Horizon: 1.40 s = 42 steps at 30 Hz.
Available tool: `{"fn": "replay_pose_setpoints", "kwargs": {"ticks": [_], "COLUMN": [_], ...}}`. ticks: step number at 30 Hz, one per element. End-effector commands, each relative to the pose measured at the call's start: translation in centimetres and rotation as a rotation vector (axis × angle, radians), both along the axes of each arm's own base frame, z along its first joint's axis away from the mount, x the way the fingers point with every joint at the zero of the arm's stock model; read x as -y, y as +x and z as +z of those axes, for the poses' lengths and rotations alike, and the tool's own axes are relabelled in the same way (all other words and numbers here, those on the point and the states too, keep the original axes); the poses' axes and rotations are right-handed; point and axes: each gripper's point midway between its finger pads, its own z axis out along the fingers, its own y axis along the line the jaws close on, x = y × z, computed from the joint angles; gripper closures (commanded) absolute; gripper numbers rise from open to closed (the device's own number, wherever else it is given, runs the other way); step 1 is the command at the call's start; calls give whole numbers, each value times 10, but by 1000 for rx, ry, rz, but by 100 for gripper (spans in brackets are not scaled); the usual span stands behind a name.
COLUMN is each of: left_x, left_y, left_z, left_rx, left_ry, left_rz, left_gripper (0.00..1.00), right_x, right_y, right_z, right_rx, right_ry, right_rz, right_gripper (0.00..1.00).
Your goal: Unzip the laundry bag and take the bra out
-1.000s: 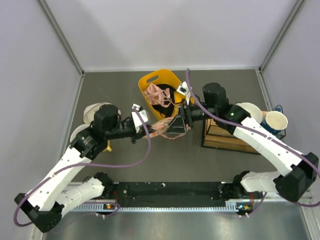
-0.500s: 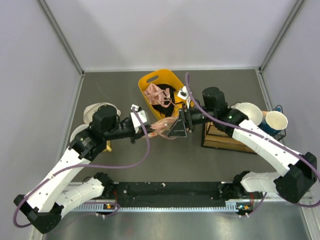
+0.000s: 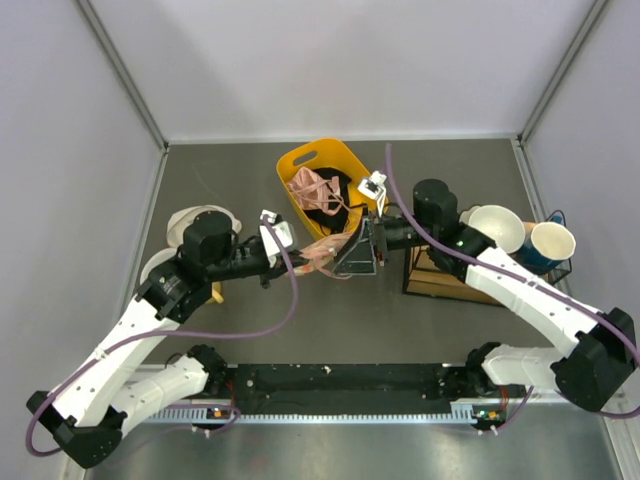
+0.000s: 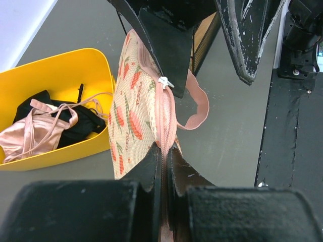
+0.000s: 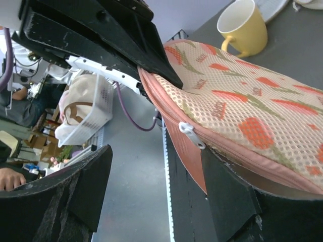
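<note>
Above grey table (image 3: 330,320), left hand (image 4: 165,151) pinches laundry bag (image 4: 133,116); right hand (image 5: 154,166) gapes wide.

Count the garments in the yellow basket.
2. In the yellow basket, a pink strappy garment lies on top of a black garment. Others may be hidden underneath.

overhead view, two close wrist views, laundry bag (image 4: 133,121) in all
</note>
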Motion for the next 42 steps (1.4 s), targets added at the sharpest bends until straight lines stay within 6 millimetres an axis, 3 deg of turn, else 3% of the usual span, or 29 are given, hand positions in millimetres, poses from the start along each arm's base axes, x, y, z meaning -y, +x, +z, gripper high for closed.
{"fn": "replay_pose_setpoints", "kwargs": {"ticks": [1, 11, 17, 25, 30, 40, 42], "left_x": [3, 4, 4, 4, 5, 6, 6], "left_y": [2, 3, 2, 3, 5, 6, 6], "left_z": [25, 23, 21, 20, 18, 16, 16], "left_rx": [104, 109, 109, 108, 109, 103, 103], "left_ry": [-63, -62, -58, -55, -50, -51, -51], "left_rz": [-17, -23, -24, -25, -23, -23, -20], "left_gripper": [100, 100, 100, 100, 100, 100, 100], "right_x": [-5, -10, -9, -3, -5, -5, -5], "right_y": [4, 10, 16, 28, 29, 30, 31], "right_z": [30, 26, 32, 23, 16, 16, 15], "right_rx": [56, 40, 56, 41, 34, 37, 37], "right_ry": [90, 86, 94, 76, 62, 51, 48], "right_rz": [43, 40, 13, -22, -1, 1, -5], "right_gripper": [28, 29, 34, 47, 60, 73, 81]}}
